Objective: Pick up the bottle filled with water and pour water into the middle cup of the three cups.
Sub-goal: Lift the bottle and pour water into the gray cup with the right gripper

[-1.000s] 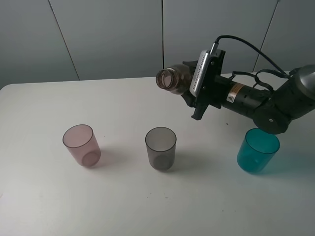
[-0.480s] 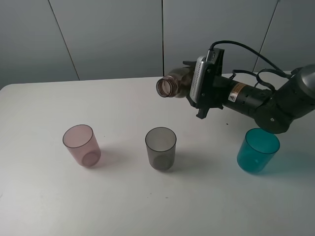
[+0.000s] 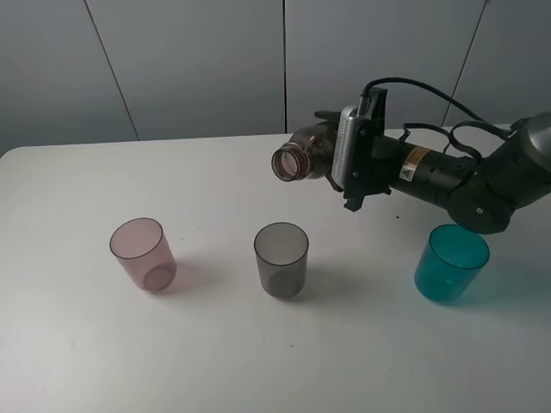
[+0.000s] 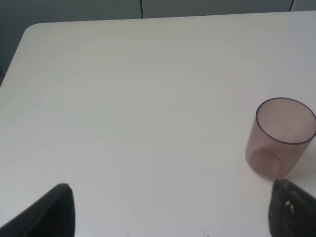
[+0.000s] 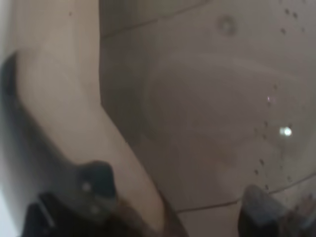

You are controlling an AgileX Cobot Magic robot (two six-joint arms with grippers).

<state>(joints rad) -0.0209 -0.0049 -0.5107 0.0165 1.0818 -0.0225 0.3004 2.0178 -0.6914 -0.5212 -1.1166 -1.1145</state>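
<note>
My right gripper is shut on the smoky brown-grey bottle and holds it tipped on its side in the air. The open mouth points toward the front left, above and slightly behind the middle cup. The smoky grey middle cup stands upright on the table, with the pink cup to its left and the teal cup to its right. In the right wrist view the bottle fills the picture between the fingers. My left gripper is open and empty, with the pink cup ahead of it.
The white table ends at a grey wall behind. Its left edge and corner show in the left wrist view. The right arm and its cables hang over the table behind the teal cup.
The bottle's mouth has dropped a little and the right wrist has turned, tipping the bottle further. The three cups have not moved.
</note>
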